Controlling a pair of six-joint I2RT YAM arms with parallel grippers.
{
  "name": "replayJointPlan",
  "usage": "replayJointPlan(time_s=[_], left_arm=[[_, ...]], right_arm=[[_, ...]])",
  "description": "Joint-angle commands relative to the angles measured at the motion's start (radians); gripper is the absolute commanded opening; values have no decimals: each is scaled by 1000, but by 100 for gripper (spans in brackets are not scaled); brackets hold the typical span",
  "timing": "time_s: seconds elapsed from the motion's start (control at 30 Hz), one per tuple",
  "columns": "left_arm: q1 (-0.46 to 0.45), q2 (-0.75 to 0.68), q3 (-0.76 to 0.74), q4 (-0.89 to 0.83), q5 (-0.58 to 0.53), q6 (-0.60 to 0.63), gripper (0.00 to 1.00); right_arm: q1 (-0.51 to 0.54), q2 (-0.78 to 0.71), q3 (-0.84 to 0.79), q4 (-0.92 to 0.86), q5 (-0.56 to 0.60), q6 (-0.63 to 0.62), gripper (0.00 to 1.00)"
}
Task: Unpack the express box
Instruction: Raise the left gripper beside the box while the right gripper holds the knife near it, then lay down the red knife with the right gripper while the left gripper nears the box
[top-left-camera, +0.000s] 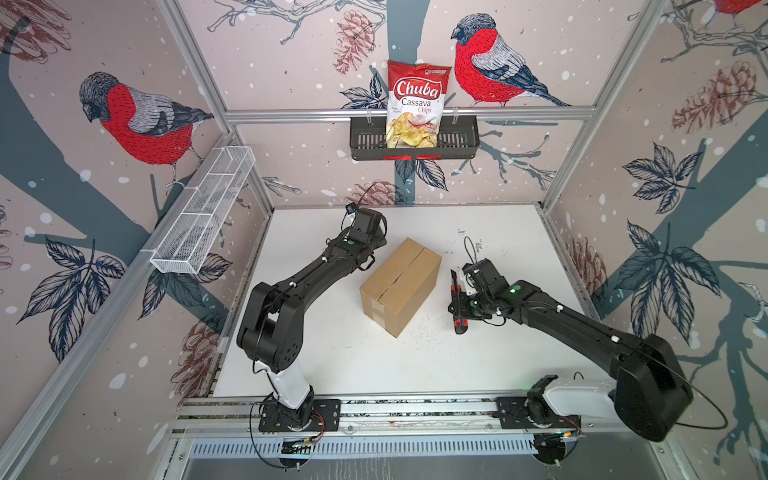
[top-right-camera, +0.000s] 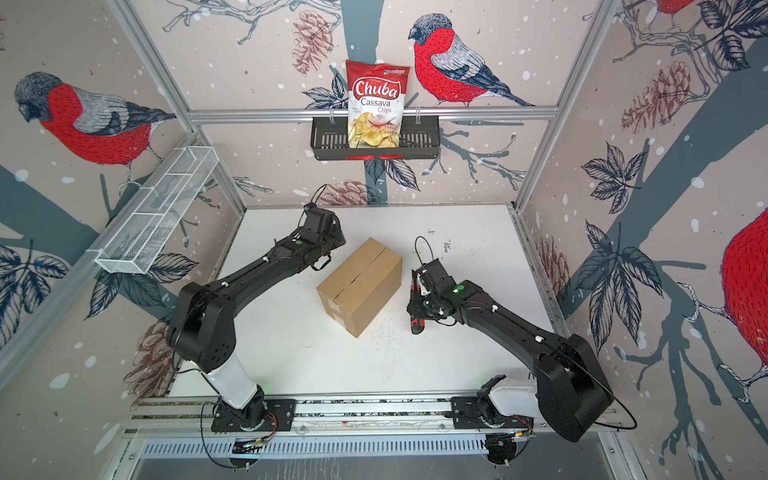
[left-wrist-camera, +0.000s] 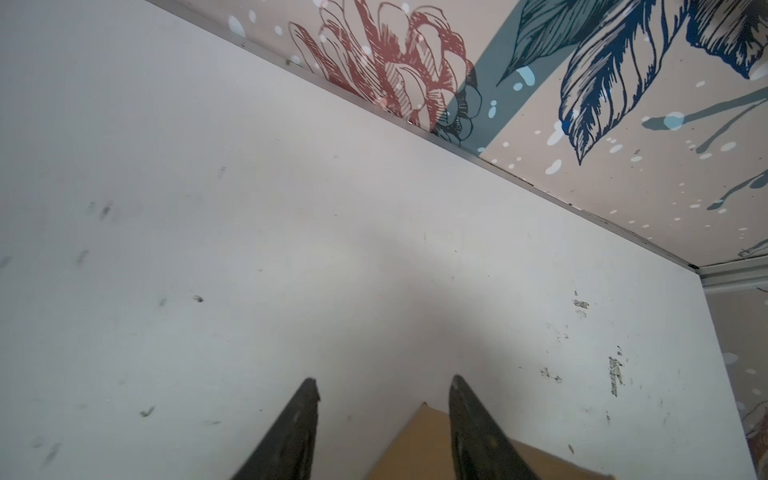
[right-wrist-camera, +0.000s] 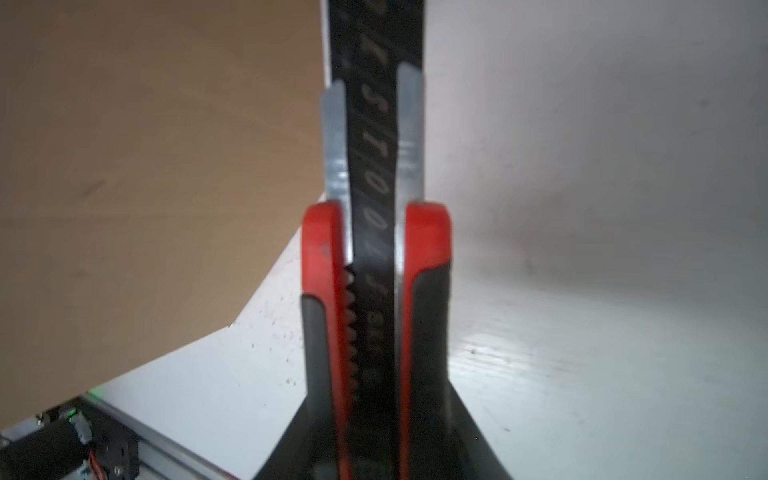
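The express box (top-left-camera: 401, 286) (top-right-camera: 359, 286), a brown carton with its top flaps down along a centre seam, stands skewed in the middle of the white table. My left gripper (left-wrist-camera: 384, 388) hovers open by the box's far left corner (left-wrist-camera: 424, 449), which shows low between its fingers; in both top views the left wrist (top-left-camera: 363, 232) hides them. A red and black utility knife (top-left-camera: 457, 303) (right-wrist-camera: 374, 249) is clamped in my right gripper (right-wrist-camera: 380, 395), which is shut on the handle. It sits just right of the box, apart from it, with the black blade extended alongside the box's wall (right-wrist-camera: 145, 166).
On the back wall, a black slotted basket (top-left-camera: 461, 139) holds a Chuba chips bag (top-left-camera: 417, 104). A white wire mesh shelf (top-left-camera: 203, 216) hangs on the left wall. Both arm bases sit on the front rail (top-left-camera: 415, 409). Bare table (top-left-camera: 478, 365) lies in front of the box.
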Motion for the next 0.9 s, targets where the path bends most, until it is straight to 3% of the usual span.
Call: replayJointPlan(time_s=[0.0,0.1,0.27,0.5,0.87], left_arm=[[13,-81,-60,-42,-62,25,51],[14,-174,-132,-61,-71,7,52],[12,-356,-276,-63,9,-38,51],[-4,-637,-427,-159,-29,-124,51],[-161,-770,-499,-323,-104,-290,50]], right_arm=[[-72,23,4,-10,16,-62,5],[-138,91,22,6,22,-114,6],[-209,231,64,31,54,-175,8],[-243,341,100,54,70,-211,11],[-242,442,124,60,104,-226,26]])
